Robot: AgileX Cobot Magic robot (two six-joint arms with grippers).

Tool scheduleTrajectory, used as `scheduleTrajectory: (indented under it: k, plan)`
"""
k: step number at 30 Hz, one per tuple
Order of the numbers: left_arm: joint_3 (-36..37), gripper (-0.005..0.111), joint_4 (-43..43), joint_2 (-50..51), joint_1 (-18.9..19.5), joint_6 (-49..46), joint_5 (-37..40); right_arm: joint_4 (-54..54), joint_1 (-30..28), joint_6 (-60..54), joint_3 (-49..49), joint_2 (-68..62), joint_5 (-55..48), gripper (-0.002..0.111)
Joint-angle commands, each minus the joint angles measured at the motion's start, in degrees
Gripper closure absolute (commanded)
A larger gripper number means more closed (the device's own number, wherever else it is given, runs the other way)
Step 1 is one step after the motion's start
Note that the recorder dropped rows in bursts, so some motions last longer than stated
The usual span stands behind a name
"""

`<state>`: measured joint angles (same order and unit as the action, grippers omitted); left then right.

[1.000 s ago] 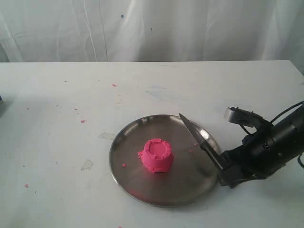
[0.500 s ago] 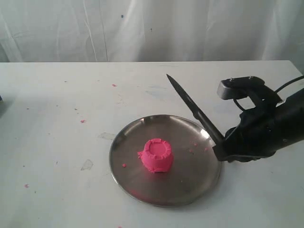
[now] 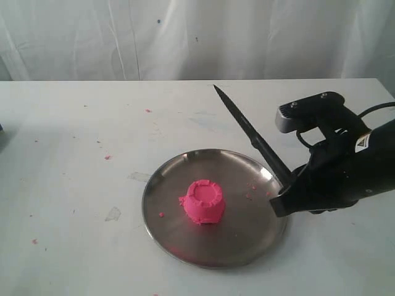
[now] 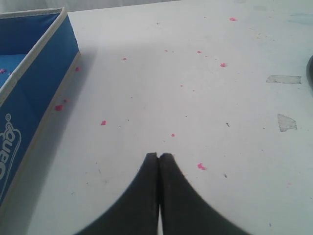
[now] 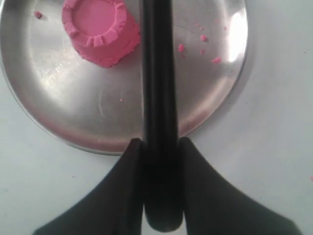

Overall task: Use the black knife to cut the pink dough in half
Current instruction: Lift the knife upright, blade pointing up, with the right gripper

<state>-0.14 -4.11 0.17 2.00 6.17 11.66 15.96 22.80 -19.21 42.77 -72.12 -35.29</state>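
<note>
Your right gripper (image 5: 160,147), clamped on the long black knife (image 3: 252,134) by its handle, has lifted it off the round steel plate (image 3: 145,206). Blade is angled up, uncut pink cup-shaped dough (image 3: 203,201) sits mid-plate, cut still pending.

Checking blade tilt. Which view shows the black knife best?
Exterior view: the black knife shows tip to handle, angled upward. The right wrist view foreshortens it in the right end effector; the left wrist view misses it.
</note>
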Motion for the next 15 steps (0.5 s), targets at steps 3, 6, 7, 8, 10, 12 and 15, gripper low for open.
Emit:
scheduleTrajectory:
  k: [3,6,7,8,10,12,15]
  plan:
    - [0.1,0.107,0.2,-0.2,0.1,-0.2,-1.1,7.3,0.8,-1.4,-0.2,0.7,-0.6,0.108]
    - [0.1,0.107,2.6,-0.2,0.1,2.8,-5.7,7.7,0.8,-1.6,-0.2,0.7,-0.4,0.108]
    - [0.1,0.107,4.7,-0.2,0.1,4.7,-7.8,7.9,0.8,-1.6,-0.2,0.7,-0.3,0.108]
    - [0.1,0.107,6.5,-0.2,0.1,6.3,-11.0,7.9,0.8,-1.6,-0.2,0.7,-0.3,0.108]
    - [0.1,0.107,7.2,-0.2,0.1,8.2,-18.7,8.0,0.8,-1.6,-0.2,0.7,-0.2,0.108]
    - [0.1,0.107,7.2,-0.2,0.1,9.8,-25.9,8.5,0.8,-1.6,-0.2,0.7,-0.2,0.108]
    - [0.1,0.107,7.2,-0.2,0.1,9.8,-35.3,9.0,0.8,-1.6,-0.2,0.7,0.1,0.108]
